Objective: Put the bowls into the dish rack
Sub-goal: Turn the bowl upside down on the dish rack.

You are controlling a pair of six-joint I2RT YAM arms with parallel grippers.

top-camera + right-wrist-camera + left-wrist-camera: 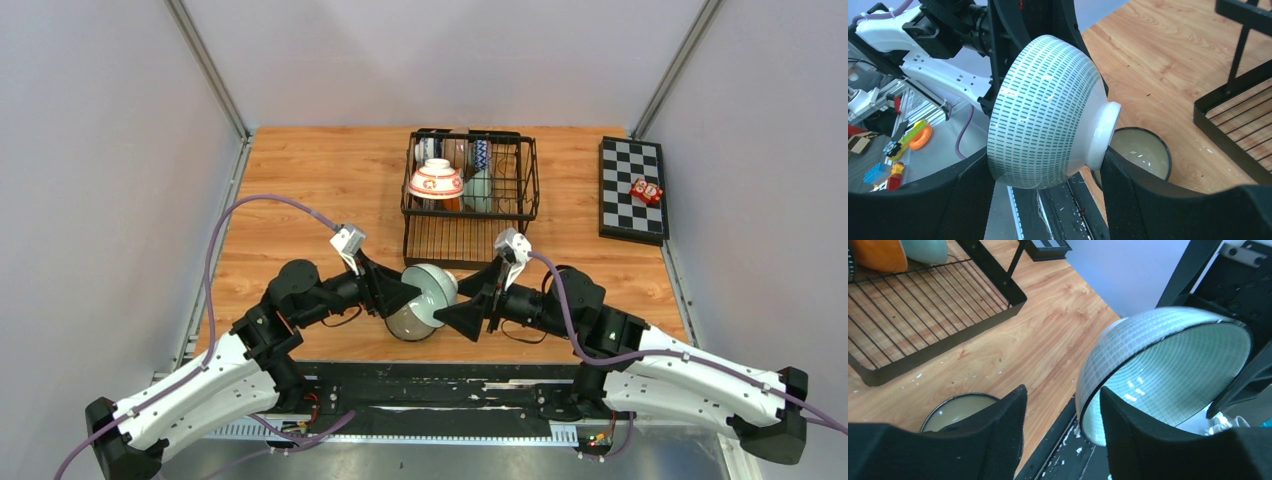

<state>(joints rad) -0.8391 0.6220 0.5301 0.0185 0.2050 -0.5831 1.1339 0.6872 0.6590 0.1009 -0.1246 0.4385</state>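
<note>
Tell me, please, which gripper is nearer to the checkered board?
Right. The board lies far to the right; the right gripper is on that side of the lifted bowl, and the left gripper is on the bowl's other side, farther off.

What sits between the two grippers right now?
A green-dashed white bowl, tipped on its side, clamped rim-to-foot by the right gripper; the right wrist view shows it best.

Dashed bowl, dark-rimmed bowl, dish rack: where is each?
Dashed bowl (1043, 110): right wrist view, patterned outer wall.
Dark-rimmed bowl (1142, 152): right wrist view, pale inside.
Dish rack (450, 240): top external view, bare lower tray wires.
</note>
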